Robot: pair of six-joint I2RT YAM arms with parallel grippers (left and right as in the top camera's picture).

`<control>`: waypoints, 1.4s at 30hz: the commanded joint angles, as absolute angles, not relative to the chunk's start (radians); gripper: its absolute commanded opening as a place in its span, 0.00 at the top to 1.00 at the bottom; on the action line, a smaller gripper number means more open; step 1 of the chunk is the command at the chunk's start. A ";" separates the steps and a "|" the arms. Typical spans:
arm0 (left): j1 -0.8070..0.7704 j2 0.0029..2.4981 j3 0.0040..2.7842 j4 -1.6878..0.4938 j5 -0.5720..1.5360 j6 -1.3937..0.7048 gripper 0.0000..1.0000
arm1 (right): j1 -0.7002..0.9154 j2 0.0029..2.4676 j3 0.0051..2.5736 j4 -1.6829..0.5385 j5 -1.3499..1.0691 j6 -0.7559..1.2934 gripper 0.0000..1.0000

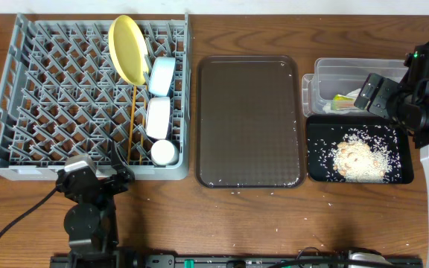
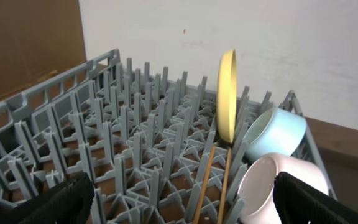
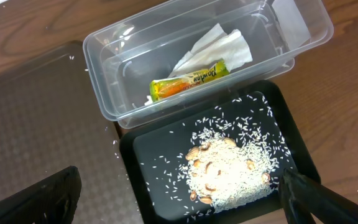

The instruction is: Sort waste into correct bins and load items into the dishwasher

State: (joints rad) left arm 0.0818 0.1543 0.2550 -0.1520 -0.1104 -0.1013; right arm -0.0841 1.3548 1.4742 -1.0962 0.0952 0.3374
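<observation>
The grey dishwasher rack [image 1: 51, 89] holds the yellow plate [image 1: 129, 48] on edge, the light blue bowl [image 1: 161, 76], the white bowl [image 1: 159, 117], the white cup [image 1: 163, 152] and the chopsticks [image 1: 133, 123]. My left gripper [image 2: 182, 205] hangs open and empty at the rack's near edge, facing the plate [image 2: 227, 93] and the bowls. The clear tub [image 3: 104, 74] contains the green-and-yellow wrapper [image 3: 190, 79] and white paper [image 3: 219, 46]. Rice and food scraps [image 3: 229, 171] lie in the black tray [image 3: 148, 168]. My right gripper [image 3: 179, 199] is open and empty above both bins.
A dark brown serving tray [image 1: 249, 120] lies between the rack and the bins, with a few rice grains on it and on the table near its front edge. The wooden table's far edge meets a white wall behind the rack.
</observation>
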 commanded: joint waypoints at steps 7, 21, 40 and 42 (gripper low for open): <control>0.107 0.039 0.198 -0.144 -0.117 -0.099 0.07 | -0.092 1.360 1.477 -1.097 0.108 0.351 0.01; 0.106 0.001 0.126 -0.090 -0.116 -0.099 0.07 | -0.092 1.360 1.477 -1.097 0.108 0.351 0.01; 0.105 0.001 0.004 0.015 -0.112 -0.115 0.07 | -0.092 1.360 1.477 -1.097 0.108 0.351 0.01; 0.104 0.001 0.004 0.017 -0.112 -0.115 0.07 | -0.092 1.360 1.477 -1.097 0.108 0.351 0.01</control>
